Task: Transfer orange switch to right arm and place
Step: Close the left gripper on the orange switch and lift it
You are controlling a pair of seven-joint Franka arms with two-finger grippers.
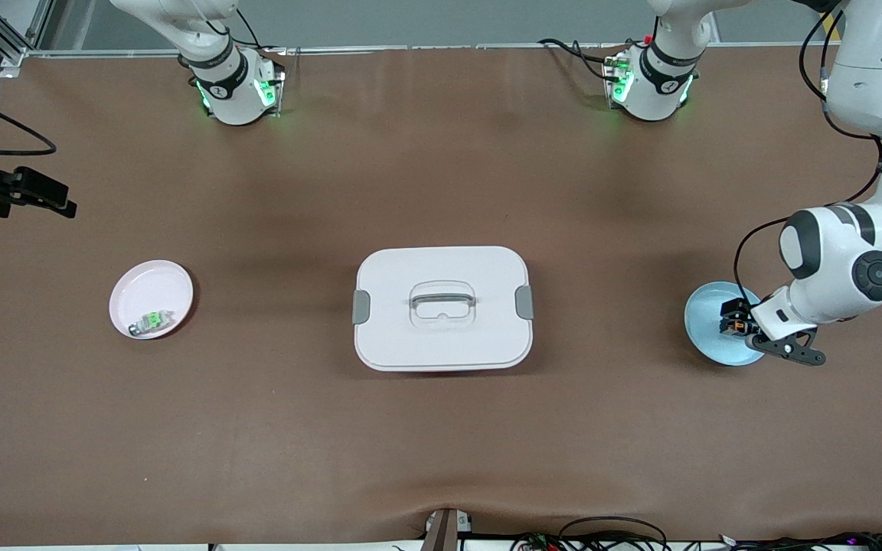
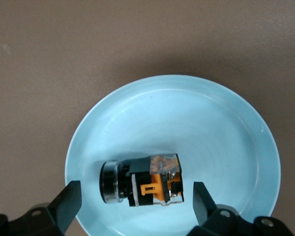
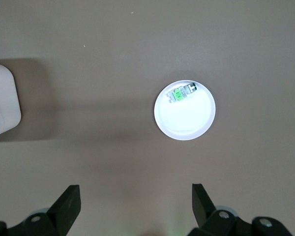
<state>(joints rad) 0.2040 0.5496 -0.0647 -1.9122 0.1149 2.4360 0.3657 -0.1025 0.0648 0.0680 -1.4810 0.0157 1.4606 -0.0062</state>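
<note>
The orange switch [image 1: 733,327] is a tiny black block with an orange middle. It lies on its side in a pale blue plate [image 1: 705,310] at the left arm's end of the table. My left gripper [image 1: 736,321] is low over the plate and open. In the left wrist view its fingers [image 2: 69,201] stand on either side of the switch [image 2: 147,179], apart from it, on the blue plate [image 2: 187,113]. My left gripper [image 2: 136,191] holds nothing. My right gripper [image 1: 54,200] waits high over the right arm's end of the table. It is open and empty [image 3: 136,196].
A white lidded box [image 1: 441,306] with grey clasps and a handle stands mid-table. A pink plate [image 1: 151,287] at the right arm's end holds a small pale switch with a green middle [image 1: 151,320]; both show in the right wrist view [image 3: 185,118]. Cables lie along the front edge.
</note>
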